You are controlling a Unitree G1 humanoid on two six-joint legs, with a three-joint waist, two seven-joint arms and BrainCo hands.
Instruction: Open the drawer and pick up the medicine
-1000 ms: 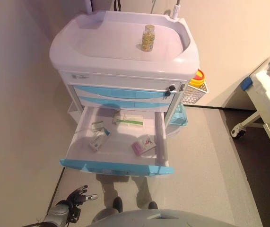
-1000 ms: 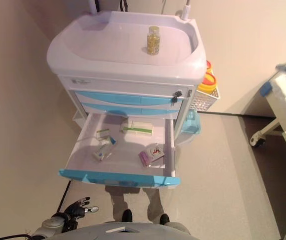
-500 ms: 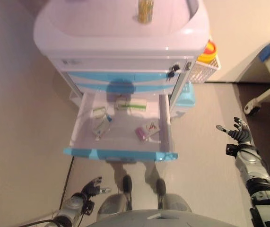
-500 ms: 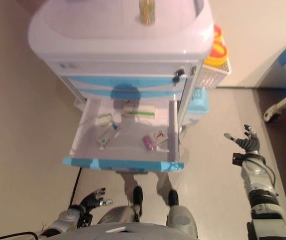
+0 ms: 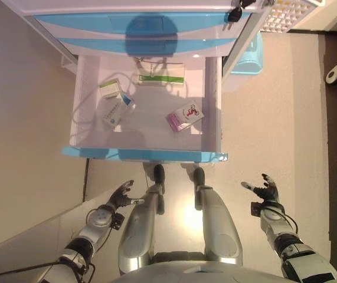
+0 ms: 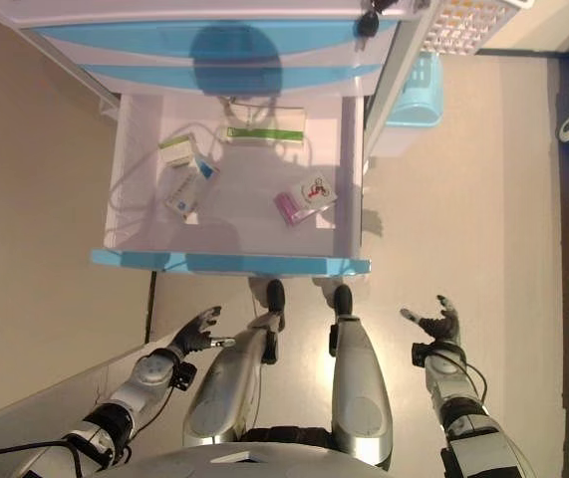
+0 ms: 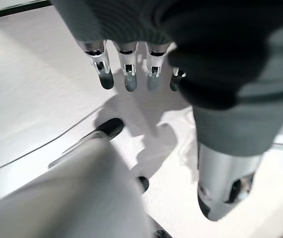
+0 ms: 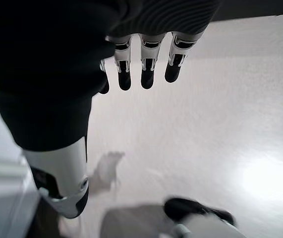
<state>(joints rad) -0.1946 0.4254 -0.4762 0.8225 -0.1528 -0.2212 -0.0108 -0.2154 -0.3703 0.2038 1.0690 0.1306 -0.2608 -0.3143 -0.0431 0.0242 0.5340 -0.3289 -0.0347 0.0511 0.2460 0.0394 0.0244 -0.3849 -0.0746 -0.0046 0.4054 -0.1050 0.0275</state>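
Both hands are empty with loose fingers: the left hand (image 5: 118, 195) and right hand (image 5: 265, 191) hang low, well short of the open drawer (image 5: 144, 154). The pink medicine box (image 5: 185, 117) lies inside. A clumsy reach could bump the blue front.

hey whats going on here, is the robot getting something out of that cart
It is after medicine, but nothing is in hand yet. The cart's blue-fronted drawer is pulled out, with several medicine boxes inside: a pink one, a green-striped one and two smaller ones. Both hands hang low in front of the drawer, above the floor: the left hand and the right hand are open and empty, touching nothing.
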